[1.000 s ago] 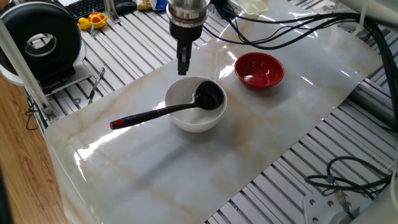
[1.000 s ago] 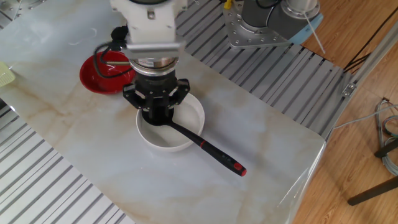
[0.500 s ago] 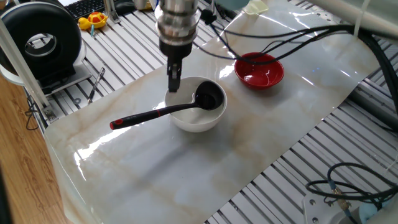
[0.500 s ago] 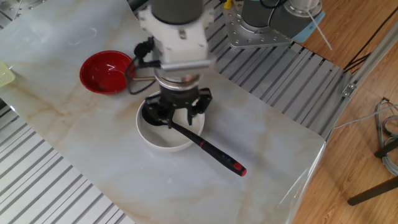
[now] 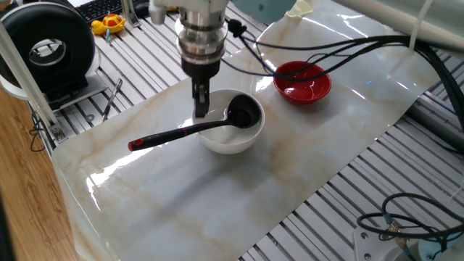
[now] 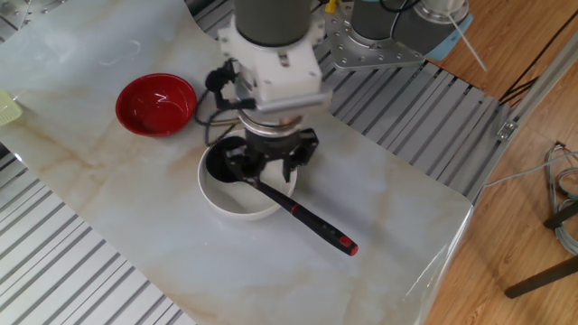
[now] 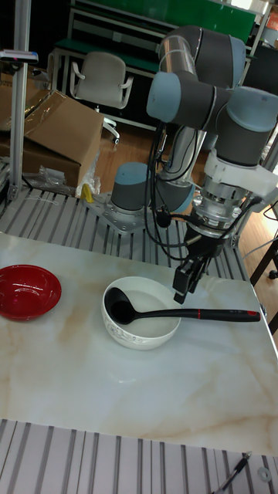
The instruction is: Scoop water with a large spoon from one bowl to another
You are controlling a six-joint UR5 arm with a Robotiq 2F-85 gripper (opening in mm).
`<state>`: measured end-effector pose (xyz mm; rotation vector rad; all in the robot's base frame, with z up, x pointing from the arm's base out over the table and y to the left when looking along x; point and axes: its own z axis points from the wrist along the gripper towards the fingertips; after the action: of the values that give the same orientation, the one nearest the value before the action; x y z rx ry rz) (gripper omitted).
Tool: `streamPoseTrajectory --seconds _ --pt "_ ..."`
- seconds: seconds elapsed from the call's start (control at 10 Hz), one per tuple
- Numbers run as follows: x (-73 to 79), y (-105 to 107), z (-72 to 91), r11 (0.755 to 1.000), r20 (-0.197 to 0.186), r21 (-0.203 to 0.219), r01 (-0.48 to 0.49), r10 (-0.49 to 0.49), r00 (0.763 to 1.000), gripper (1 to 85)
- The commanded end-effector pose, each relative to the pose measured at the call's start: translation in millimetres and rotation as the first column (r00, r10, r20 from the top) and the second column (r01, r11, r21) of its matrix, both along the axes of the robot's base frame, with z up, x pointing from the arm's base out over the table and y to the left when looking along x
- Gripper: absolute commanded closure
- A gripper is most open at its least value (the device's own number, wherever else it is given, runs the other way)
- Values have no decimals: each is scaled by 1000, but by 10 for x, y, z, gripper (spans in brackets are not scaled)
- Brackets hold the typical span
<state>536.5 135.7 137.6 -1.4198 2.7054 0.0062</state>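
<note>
Nearest in the tall fixed view, the slatted metal surface, then the bare marbled table (image 7: 116, 401). Further in, resting on it, the white bowl (image 7: 143, 336), with the large spoon (image 7: 177, 313) laid across: black scoop down inside at the bowl's left, long handle passing over the right rim and jutting out level, red tip well clear of the bowl. Too faint to make out any water in the white bowl from here. Off to the left, well apart and near the table edge, the red bowl (image 7: 27, 292), glossy, nothing standing in it. Just above the handle by the white bowl's right rim, the gripper (image 7: 187, 285), pointing down, fingers (image 6: 242, 168) spread to either side of the handle line in the other fixed view, apparently not touching the spoon. Above and behind, the grey arm (image 7: 208, 85) with black cables trailing. Farthest back, a cardboard box (image 7: 54, 135) and a pale chair (image 7: 100, 77).
</note>
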Motion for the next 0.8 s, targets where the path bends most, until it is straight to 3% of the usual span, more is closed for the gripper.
streamPoseTrajectory --seconds 0.0,0.2,0.5,0.7 --pt "26 203 -69 1000 26 7 -9 9 1000 387" --pt "-18 234 -71 999 10 18 -29 29 1000 390" --pt "28 258 -61 999 28 25 -33 33 999 387" --pt "-5 193 24 997 20 34 -63 62 998 380"
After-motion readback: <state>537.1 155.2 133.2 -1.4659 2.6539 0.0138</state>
